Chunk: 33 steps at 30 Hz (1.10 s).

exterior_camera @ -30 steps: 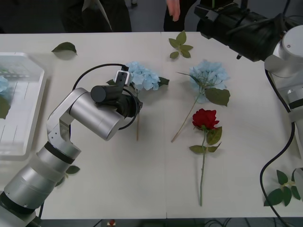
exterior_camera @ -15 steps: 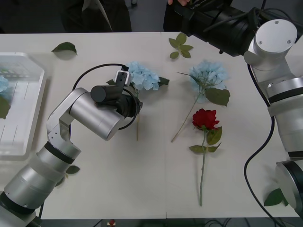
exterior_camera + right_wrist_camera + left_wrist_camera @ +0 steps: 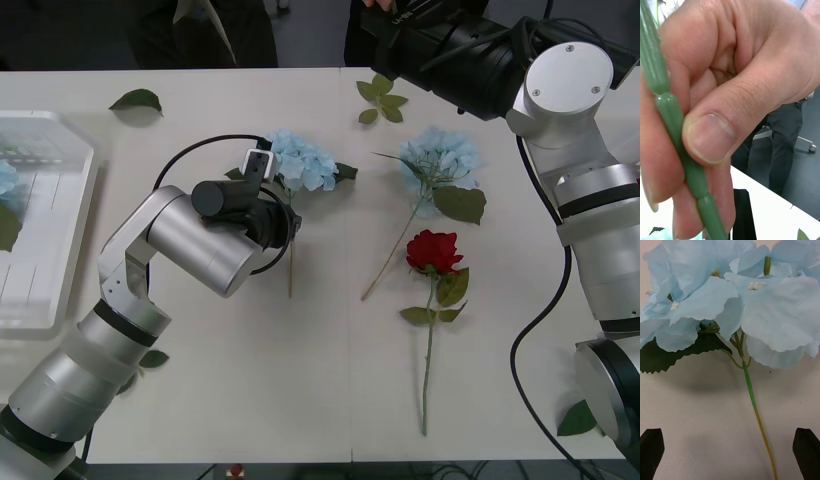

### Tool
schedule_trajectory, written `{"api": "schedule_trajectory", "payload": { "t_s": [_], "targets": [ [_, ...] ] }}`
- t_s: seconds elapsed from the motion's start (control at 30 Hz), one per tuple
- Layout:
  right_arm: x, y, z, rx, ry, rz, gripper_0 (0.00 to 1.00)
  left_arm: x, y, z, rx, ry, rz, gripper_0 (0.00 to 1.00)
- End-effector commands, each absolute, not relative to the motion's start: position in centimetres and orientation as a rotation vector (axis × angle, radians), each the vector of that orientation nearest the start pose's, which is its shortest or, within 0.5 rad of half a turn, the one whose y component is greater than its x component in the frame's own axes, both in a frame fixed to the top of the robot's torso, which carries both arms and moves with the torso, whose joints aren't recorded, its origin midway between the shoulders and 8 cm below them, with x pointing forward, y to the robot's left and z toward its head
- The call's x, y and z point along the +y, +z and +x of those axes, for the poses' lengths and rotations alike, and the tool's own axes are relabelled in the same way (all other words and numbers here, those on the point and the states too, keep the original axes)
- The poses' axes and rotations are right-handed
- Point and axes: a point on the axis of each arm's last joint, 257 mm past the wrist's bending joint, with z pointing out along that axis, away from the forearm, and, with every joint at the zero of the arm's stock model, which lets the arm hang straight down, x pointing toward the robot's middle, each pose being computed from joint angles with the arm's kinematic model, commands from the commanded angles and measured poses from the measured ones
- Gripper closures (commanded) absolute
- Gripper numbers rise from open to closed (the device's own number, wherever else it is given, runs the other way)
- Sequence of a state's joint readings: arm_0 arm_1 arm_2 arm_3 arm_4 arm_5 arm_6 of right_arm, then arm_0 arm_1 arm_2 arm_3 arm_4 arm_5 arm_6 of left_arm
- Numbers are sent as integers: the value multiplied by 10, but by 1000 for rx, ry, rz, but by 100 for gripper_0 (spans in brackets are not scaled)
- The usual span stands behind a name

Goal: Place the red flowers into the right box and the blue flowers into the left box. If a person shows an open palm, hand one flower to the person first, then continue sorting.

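Observation:
My left gripper (image 3: pixel 730 435) is open and low over the table. The thin stem of a blue flower (image 3: pixel 715 288) runs between its black fingers. In the front view that blue flower (image 3: pixel 303 162) lies just past my left arm (image 3: pixel 200 240). A second blue flower (image 3: pixel 440 157) and a red flower (image 3: pixel 432 250) lie mid-table. The left box (image 3: pixel 60 200) holds another blue bloom (image 3: pixel 5 185). My right gripper (image 3: pixel 385 12) reaches over the far edge, close to a green flower stem (image 3: pixel 666 108) that a person's hand (image 3: pixel 733 75) grips. The right box is out of view.
Loose leaf sprigs lie at the far middle (image 3: pixel 380 95), far left (image 3: pixel 137 100), near right (image 3: pixel 580 418) and by my left arm (image 3: pixel 153 358). A person in dark clothing (image 3: pixel 784 150) stands behind the table. Bare table lies between the flowers and the near edge.
My right arm has swung left along the far edge toward the person, bringing the gripper up to the hand. The left arm and the flowers on the table have not moved.

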<state>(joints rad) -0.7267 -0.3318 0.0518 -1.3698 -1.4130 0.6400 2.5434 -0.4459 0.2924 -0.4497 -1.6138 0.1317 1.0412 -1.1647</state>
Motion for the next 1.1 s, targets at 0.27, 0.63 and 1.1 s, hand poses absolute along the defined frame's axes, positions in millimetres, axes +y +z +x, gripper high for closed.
{"api": "schedule_trajectory", "payload": {
  "t_s": [0.27,0.63,1.1],
  "targets": [
    [-29,48,616,1289,525,-699,25,94,-258,557,2219,-118,291,0],
    [-27,48,612,1288,547,-710,0,94,-258,557,2219,-119,290,0],
    [-66,20,603,1422,550,-831,0,94,-258,557,2220,-118,290,0]
  ]
}}
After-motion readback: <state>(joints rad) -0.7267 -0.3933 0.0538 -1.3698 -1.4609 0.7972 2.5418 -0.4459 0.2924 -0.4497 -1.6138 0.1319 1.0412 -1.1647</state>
